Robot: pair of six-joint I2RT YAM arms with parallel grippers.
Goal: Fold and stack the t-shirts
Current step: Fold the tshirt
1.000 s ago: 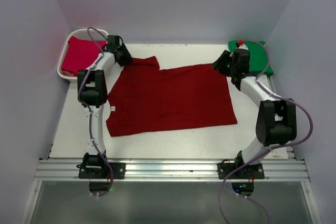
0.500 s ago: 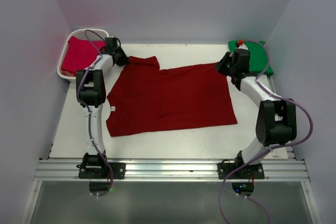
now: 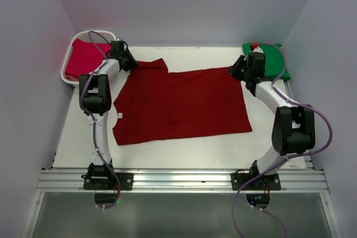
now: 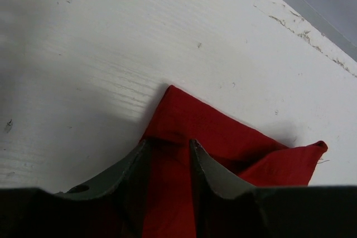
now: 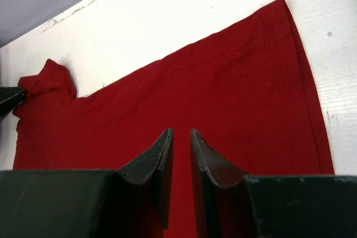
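Note:
The dark maroon t-shirt [image 3: 178, 104] lies spread flat on the white table. My left gripper [image 3: 128, 62] is at its far left sleeve corner. In the left wrist view the jaws [image 4: 169, 144] are part open over a fold of the maroon cloth [image 4: 223, 132]. My right gripper [image 3: 236, 71] is at the shirt's far right corner, and its jaws [image 5: 181, 133] are nearly together with maroon cloth [image 5: 223, 82] below them. The bright green t-shirt [image 3: 274, 64] lies folded at the back right. The pinkish crimson t-shirt [image 3: 83, 59] lies in the basket.
The white lattice basket [image 3: 66, 76] stands at the back left corner, just left of my left arm. Purple walls close in the table at the back and both sides. Bare table [image 3: 178, 143] runs between the shirt and the front rail.
My left gripper has moved a little left and back, drawing the sleeve corner with it. The right gripper has nearly closed. The shirt's far edge looks straighter.

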